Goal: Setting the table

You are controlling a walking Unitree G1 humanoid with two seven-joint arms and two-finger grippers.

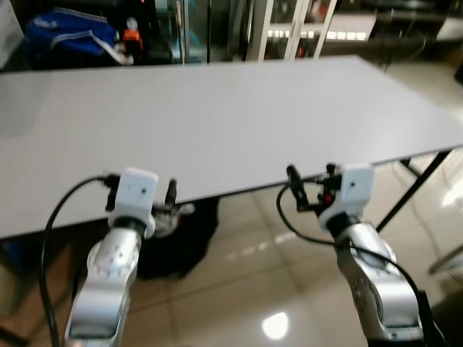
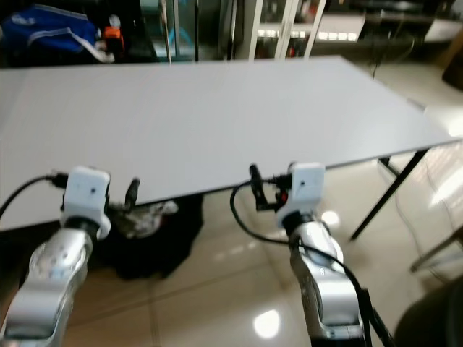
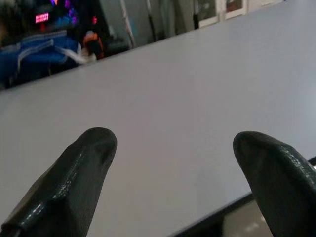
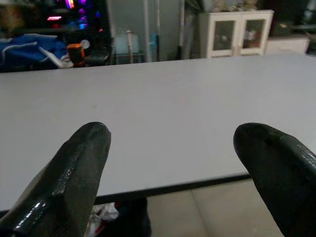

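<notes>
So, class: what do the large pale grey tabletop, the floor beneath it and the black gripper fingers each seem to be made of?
Large pale grey tabletop: probably laminate board, matt, even in colour, with a thin dark edge. Floor: glossy beige tile, judging by grout lines and a mirrored lamp spot. Black fingers of the right gripper: likely rubber or soft plastic, with a dull sheen and rounded tips.

Beyond the fingers point(image 4: 84, 168), the table point(image 4: 163, 123) runs off both side edges; the blue bag point(image 4: 29, 52) behind it is blurred, and the dark bundle point(image 1: 181, 238) underneath stays unidentifiable.
</notes>
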